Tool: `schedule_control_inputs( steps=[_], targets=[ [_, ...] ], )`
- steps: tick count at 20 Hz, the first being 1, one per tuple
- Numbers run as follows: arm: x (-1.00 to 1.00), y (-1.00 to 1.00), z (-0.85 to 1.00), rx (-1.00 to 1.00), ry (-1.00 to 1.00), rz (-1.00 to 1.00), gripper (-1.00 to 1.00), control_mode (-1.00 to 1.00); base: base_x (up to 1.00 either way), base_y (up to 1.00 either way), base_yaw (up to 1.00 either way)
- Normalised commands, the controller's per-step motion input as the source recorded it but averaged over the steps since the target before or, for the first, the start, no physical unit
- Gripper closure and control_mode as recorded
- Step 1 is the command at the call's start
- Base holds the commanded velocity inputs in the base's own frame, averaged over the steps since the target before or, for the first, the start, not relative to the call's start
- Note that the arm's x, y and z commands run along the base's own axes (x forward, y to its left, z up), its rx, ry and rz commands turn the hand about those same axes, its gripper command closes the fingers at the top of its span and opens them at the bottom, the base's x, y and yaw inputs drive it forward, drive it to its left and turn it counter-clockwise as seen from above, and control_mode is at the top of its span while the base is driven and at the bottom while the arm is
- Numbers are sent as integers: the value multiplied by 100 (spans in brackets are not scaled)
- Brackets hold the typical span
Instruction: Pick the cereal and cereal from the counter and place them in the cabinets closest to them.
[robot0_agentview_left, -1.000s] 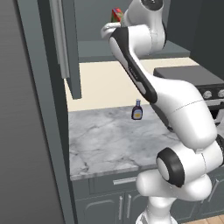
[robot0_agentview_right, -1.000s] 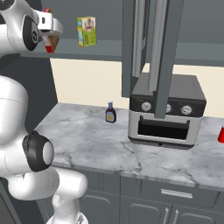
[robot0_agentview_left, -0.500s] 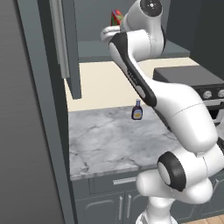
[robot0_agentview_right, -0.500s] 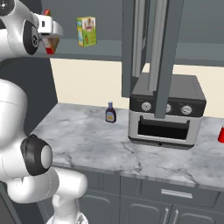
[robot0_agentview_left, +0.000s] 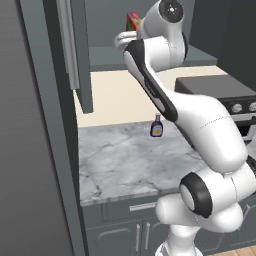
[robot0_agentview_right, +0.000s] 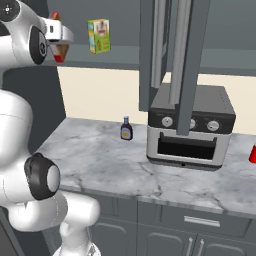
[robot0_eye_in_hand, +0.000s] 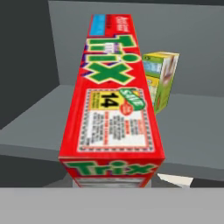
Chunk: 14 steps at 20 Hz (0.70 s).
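Gripper (robot0_agentview_right: 59, 50) clamped on red cereal box (robot0_eye_in_hand: 114, 105), center frame: reads "Trix", "14". Yellow-green carton (robot0_eye_in_hand: 160, 78) behind, upper right; label too small to read.

Marble counter (robot0_agentview_right: 100, 160) carries sauce bottle (robot0_agentview_right: 126, 129), toaster oven (robot0_agentview_right: 192, 127); shelf (robot0_eye_in_hand: 188, 127) (grey) bears yellow-green carton (robot0_eye_in_hand: 161, 78).

Small dark bottle (robot0_agentview_right: 126, 128) upright near the back wall, left of a toaster oven (robot0_agentview_right: 191, 126); red can (robot0_agentview_right: 252, 154) far right; yellow-green carton (robot0_agentview_right: 99, 35) on the shelf.
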Motion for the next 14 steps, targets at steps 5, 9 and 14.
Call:
schedule_control_inputs(
  steps=[5,9,14],
  targets=[
    [26,0,0,0,0,-1,100,-100,0,0,0],
    [29,0,0,0,0,-2,100,-100,0,0,0],
    [28,2,0,0,0,-3,100,-100,0,0,0]
  ],
)
